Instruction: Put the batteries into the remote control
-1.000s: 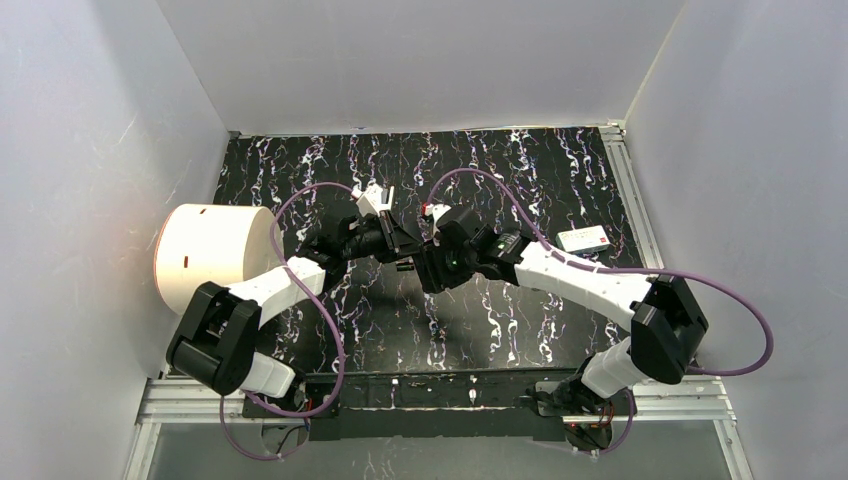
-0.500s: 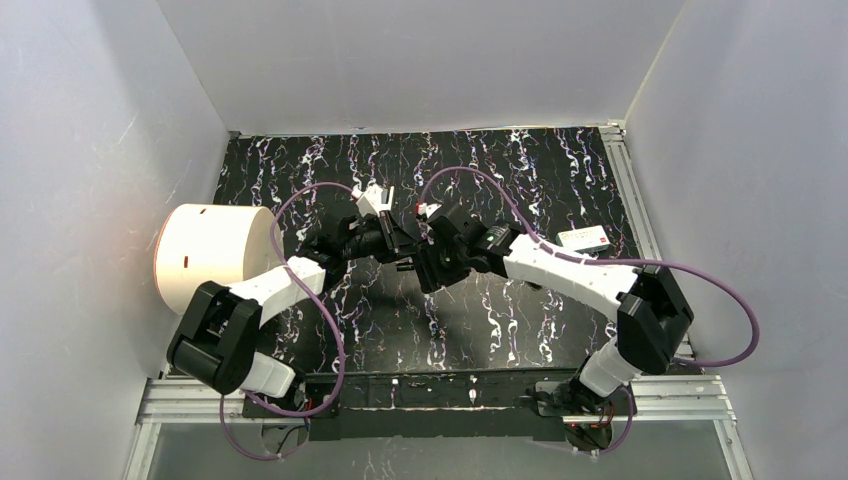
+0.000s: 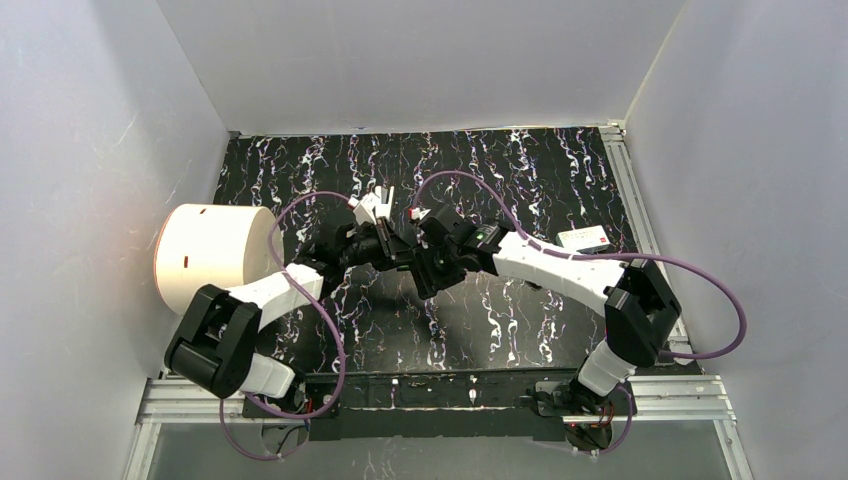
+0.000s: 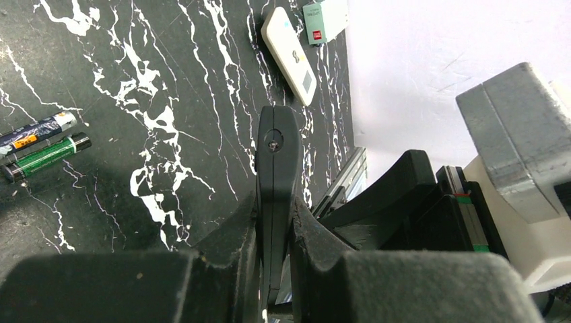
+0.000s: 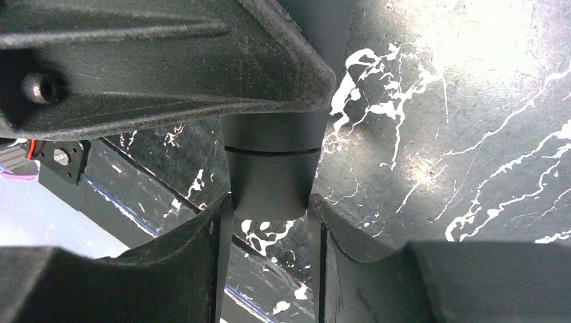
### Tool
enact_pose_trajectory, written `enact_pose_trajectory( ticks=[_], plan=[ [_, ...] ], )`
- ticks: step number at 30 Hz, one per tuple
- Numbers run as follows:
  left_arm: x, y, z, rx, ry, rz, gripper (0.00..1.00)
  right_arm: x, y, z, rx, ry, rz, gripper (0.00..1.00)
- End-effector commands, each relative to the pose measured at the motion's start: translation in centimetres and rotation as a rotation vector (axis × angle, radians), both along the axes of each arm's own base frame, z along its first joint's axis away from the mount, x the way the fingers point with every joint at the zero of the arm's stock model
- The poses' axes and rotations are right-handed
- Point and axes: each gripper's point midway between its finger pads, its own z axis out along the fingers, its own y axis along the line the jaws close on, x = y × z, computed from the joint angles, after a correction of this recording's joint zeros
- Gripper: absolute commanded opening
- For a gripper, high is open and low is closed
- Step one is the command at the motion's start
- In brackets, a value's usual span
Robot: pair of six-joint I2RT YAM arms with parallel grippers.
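Observation:
A black remote control (image 4: pixel 277 155) stands edgewise between the fingers of my left gripper (image 4: pixel 275 202), which is shut on it above the black marbled table. Its free end (image 5: pixel 273 175), crossed by a thin seam, sits between the fingertips of my right gripper (image 5: pixel 269 202), which touch it on both sides. In the top view the two grippers meet mid-table, left (image 3: pixel 392 245) against right (image 3: pixel 422 262). Two batteries, one blue (image 4: pixel 40 130) and one green (image 4: pixel 47 156), lie side by side on the table to the left of the remote control.
A slim white remote (image 4: pixel 289 54) and a small green-and-white box (image 4: pixel 325 20) lie near the table's right edge. A large white cylinder (image 3: pixel 215 255) stands at the left wall. Metal rails (image 3: pixel 630 190) border the table.
The right arm has shifted a little left, its gripper still up against the left gripper and around the remote's end. The left gripper has shifted only slightly.

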Motion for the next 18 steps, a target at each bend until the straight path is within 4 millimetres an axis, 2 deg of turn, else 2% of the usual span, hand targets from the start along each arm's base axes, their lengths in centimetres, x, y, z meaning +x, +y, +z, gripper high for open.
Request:
enact_pose_trajectory(
  ticks=[1, 10, 18],
  plan=[
    [-3.4, -1.2, 3.3, -0.114, 0.004, -0.137, 0.0, 3.3, 2.8, 3.0, 0.1, -0.116, -0.039, 0.46],
    [-4.6, -2.2, 4.4, -0.205, 0.092, -0.195, 0.0, 3.3, 1.5, 0.6, -0.028, -0.059, -0.072, 0.46],
    [-5.6, -2.8, 2.4, -0.176, 0.136, -0.219, 0.0, 4.2, 1.9, 0.4, -0.041, -0.068, -0.116, 0.46]
  ],
)
